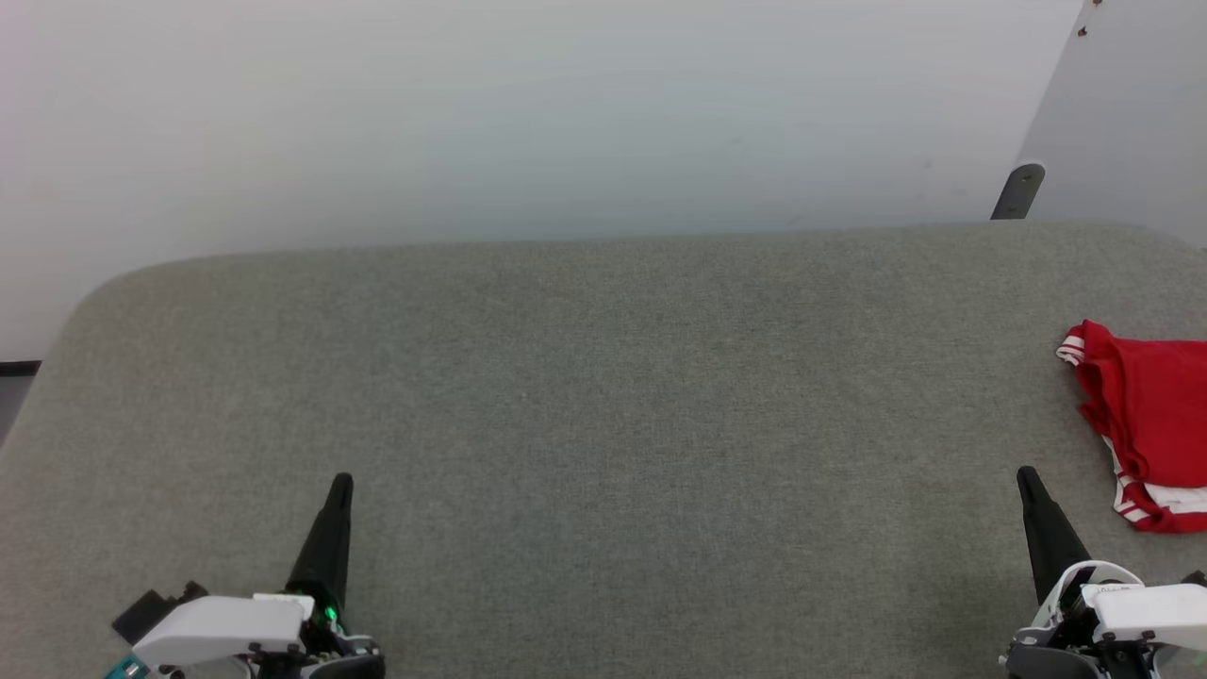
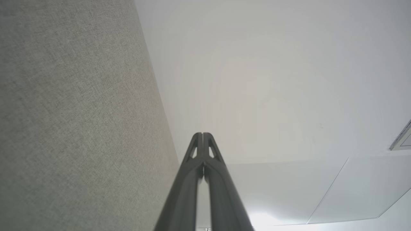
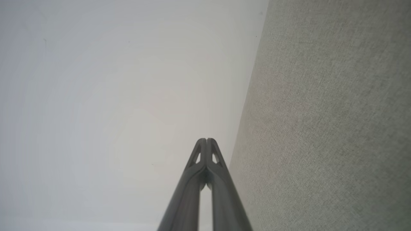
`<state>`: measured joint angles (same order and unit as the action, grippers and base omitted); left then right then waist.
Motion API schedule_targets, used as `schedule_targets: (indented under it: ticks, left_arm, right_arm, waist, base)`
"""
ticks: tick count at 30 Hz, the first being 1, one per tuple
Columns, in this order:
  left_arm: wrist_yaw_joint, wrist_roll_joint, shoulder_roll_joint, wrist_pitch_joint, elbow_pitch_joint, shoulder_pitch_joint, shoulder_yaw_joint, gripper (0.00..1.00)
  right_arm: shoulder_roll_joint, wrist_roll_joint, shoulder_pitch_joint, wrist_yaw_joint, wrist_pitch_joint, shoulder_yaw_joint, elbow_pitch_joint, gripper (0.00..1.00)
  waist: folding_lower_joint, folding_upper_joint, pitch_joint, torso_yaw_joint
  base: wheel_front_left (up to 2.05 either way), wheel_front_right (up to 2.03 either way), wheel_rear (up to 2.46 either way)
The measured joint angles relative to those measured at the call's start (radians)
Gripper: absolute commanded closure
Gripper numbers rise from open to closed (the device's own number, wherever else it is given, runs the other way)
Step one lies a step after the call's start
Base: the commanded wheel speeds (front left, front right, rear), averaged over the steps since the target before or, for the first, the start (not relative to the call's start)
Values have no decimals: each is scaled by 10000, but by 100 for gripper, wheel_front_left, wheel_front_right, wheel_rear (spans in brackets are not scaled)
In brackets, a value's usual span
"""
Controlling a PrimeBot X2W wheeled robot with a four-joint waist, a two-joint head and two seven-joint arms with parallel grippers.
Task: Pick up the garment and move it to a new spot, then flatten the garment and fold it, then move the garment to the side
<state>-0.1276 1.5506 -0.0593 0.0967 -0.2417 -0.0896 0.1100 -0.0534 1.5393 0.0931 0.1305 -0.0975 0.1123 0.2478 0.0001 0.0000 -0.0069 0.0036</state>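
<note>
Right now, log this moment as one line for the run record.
garment: folded, set aside, far right of grey surface, cut by frame edge | left gripper: shut, empty | right gripper: shut, empty, apart from garment

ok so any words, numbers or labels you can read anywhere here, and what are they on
No readable text in any view.
Folded red cloth with white-striped trim: no lettering on the part in view.
White housing behind the right pincer: a tiny dark mark, too small to read.
Grey fabric surface: plain, no print.
</note>
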Motion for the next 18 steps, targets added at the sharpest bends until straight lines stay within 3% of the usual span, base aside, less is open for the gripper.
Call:
schedule_targets:
  ticks: [18]
  left_arm:
    - [0, 606, 104, 176, -38, -153, 33, 100]
  right_arm:
    - [13, 713, 151, 0, -174, 21, -19, 100]
  waist:
    - [0, 0, 100, -36]
  base:
    - [0, 0, 0]
